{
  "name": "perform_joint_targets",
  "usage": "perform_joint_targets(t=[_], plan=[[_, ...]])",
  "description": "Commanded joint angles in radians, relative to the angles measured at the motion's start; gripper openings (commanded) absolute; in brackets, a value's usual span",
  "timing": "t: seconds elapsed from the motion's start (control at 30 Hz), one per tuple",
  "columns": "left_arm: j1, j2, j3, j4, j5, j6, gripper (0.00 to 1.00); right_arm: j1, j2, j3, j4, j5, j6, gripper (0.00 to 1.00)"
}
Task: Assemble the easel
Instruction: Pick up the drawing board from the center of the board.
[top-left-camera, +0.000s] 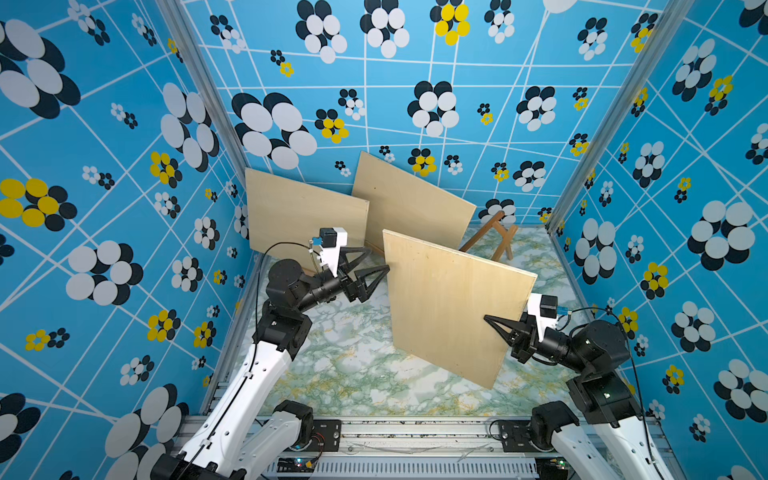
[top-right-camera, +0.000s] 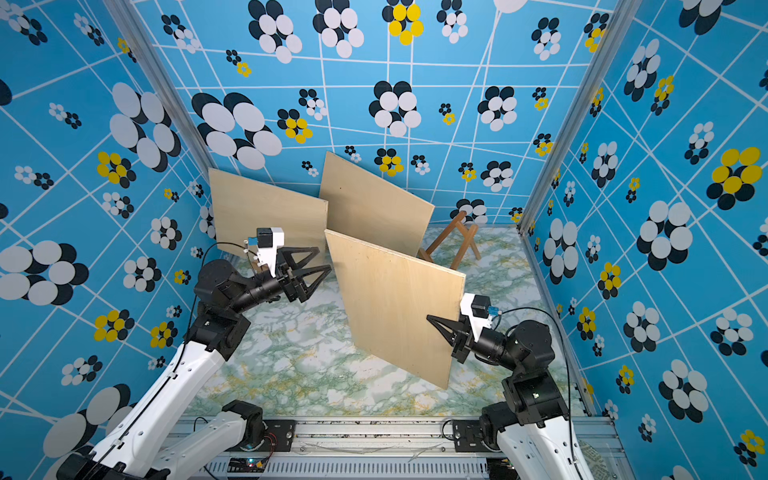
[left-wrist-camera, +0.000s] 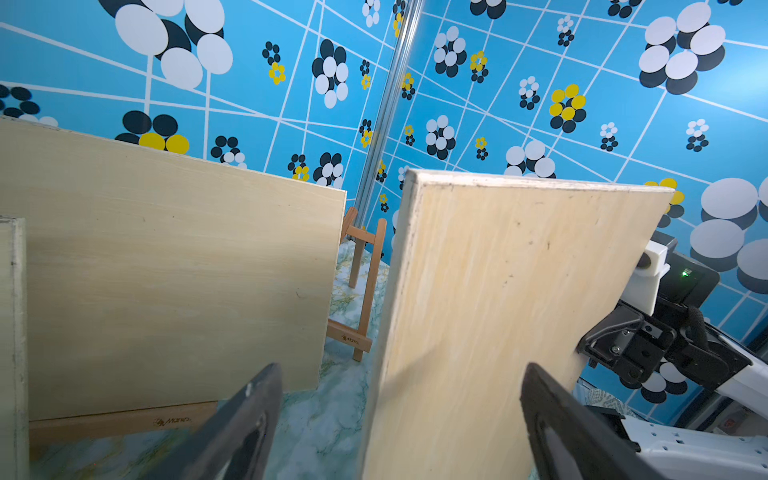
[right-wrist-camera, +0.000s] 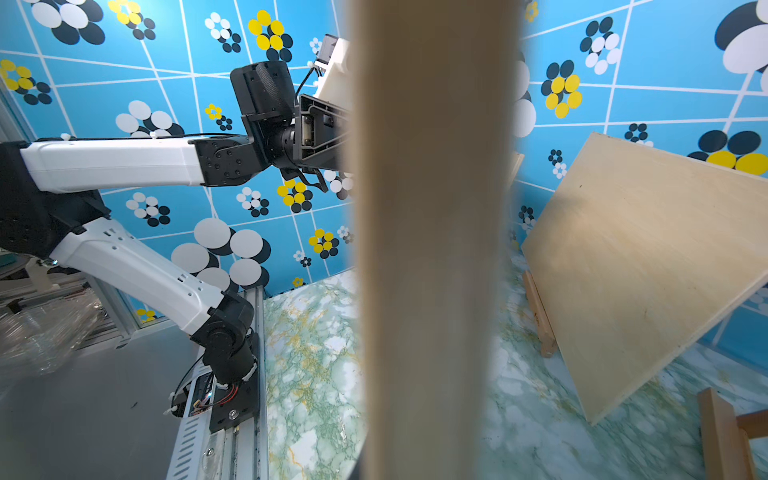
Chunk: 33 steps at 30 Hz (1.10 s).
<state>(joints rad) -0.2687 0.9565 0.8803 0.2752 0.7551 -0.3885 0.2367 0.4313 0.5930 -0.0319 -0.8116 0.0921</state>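
Note:
My right gripper (top-left-camera: 509, 332) is shut on the right edge of a plywood board (top-left-camera: 453, 307), which stands on edge and tilted in the middle of the table. That board's edge fills the centre of the right wrist view (right-wrist-camera: 432, 208) and hides the fingers. My left gripper (top-left-camera: 380, 258) is open at the board's upper left edge. In the left wrist view the board (left-wrist-camera: 498, 291) has its edge between the spread fingers (left-wrist-camera: 249, 415), apart from both. A small wooden easel (top-left-camera: 494, 235) stands bare at the back right, seen in both top views.
Two more plywood boards (top-left-camera: 303, 216) (top-left-camera: 411, 208) lean at the back, each on a wooden easel ledge (left-wrist-camera: 124, 424) (right-wrist-camera: 538, 307). Patterned blue walls close in three sides. The marble-print table (top-left-camera: 340, 365) ends at a metal rail (top-left-camera: 415, 428) in front.

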Motion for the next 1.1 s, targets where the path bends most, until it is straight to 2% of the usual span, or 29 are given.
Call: perform_joint_targets(t=[0.0,0.33,0.5,0.67,0.9,0.97,1.07], plan=[[0.019,-0.02,0.005,-0.022,-0.021,0.011,0.91,-0.013,-0.027,0.081,-0.086,0.076,-0.018,0.0],[0.085,-0.041,-0.025,-0.02,0.02,-0.016,0.91,-0.014,-0.097,0.3,-0.454,0.38,-0.102,0.0],[0.1,-0.039,-0.05,0.011,0.037,-0.036,0.91,-0.014,-0.108,0.345,-0.537,0.548,-0.143,0.0],[0.12,-0.052,-0.077,0.019,0.053,-0.042,0.91,-0.014,-0.122,0.332,-0.532,0.675,-0.149,0.0],[0.141,-0.072,-0.113,0.019,0.072,-0.07,0.9,-0.013,-0.129,0.298,-0.5,0.763,-0.141,0.0],[0.12,-0.075,-0.126,0.003,0.061,-0.099,0.89,-0.014,-0.119,0.288,-0.479,0.763,-0.129,0.0],[0.017,-0.081,-0.145,-0.083,-0.013,-0.097,0.89,-0.014,-0.106,0.275,-0.437,0.774,-0.093,0.0]])
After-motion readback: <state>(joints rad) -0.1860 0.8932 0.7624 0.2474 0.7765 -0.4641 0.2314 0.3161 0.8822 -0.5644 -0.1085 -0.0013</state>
